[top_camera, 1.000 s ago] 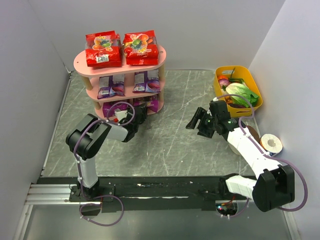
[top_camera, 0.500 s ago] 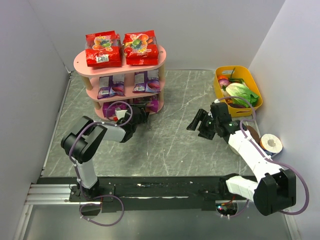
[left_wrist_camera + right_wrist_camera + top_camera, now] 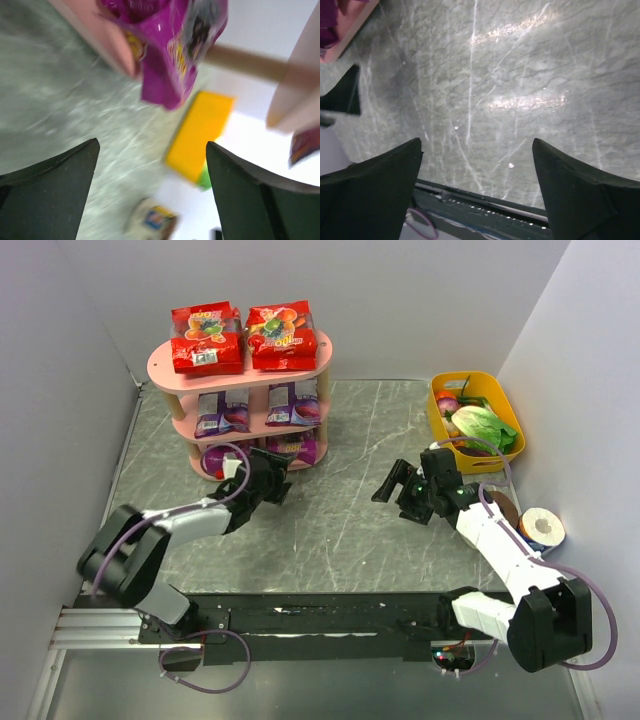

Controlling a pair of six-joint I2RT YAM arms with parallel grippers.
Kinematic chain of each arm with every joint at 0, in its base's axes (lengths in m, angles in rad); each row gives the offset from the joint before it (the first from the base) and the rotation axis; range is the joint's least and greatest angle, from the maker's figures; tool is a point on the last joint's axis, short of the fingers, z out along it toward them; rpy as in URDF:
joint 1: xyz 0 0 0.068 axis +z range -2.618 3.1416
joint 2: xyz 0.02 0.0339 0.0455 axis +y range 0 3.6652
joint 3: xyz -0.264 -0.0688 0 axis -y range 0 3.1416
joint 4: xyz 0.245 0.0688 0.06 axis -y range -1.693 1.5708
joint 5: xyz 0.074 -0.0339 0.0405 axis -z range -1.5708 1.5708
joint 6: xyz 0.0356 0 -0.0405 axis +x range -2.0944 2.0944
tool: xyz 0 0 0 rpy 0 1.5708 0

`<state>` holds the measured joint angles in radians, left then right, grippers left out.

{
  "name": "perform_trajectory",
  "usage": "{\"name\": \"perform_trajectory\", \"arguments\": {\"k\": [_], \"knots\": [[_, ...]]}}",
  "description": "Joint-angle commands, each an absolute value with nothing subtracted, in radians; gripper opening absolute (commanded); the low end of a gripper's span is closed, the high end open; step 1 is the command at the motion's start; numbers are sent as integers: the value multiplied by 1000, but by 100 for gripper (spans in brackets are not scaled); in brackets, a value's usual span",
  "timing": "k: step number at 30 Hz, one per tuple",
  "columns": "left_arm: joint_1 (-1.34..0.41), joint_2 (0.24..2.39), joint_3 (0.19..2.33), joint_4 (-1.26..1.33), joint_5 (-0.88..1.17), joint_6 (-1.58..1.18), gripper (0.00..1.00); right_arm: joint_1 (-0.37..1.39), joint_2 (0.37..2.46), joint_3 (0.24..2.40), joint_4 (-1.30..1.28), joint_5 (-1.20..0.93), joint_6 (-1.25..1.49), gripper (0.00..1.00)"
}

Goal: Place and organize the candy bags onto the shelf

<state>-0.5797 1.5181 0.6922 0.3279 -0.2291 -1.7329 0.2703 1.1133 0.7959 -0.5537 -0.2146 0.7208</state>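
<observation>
The pink three-tier shelf stands at the back left. Two red candy bags lie on its top tier and two blue-violet ones on the middle tier. Magenta-purple bags sit on the bottom tier. My left gripper is open just in front of the bottom tier, holding nothing. In the left wrist view a magenta bag hangs over the pink shelf edge, beyond the open left gripper. My right gripper is open over bare table, with nothing between its fingers.
A yellow tub of vegetables stands at the back right. A tape roll and a brown disc lie by the right wall. Grey walls close in both sides. A black rail runs along the near edge.
The left gripper has opened and drawn back slightly from the bottom tier, leaving the magenta bag there, and its elbow has dropped to the left. The right gripper opened wider.
</observation>
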Motion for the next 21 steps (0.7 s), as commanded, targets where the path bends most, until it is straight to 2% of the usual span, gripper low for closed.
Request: {"name": "perform_trajectory", "arguments": {"k": [1, 4, 9, 12, 15, 21], "knots": [[-586, 1358, 695, 24, -193, -1453, 96, 265, 1095, 802, -557, -146, 726, 100], [-584, 1234, 661, -76, -227, -1362, 98, 262, 1103, 807, -566, -118, 726, 100], [-586, 1086, 715, -429, -369, -1270, 99, 262, 1115, 811, -563, -89, 721, 100], [-584, 1017, 774, -584, -494, -1169, 96, 261, 1121, 815, -548, -71, 712, 100], [-583, 939, 830, -644, -609, -1050, 96, 261, 1141, 827, -522, -52, 718, 100], [-583, 804, 873, -597, -725, -850, 96, 258, 1190, 903, -502, -25, 726, 100]]}}
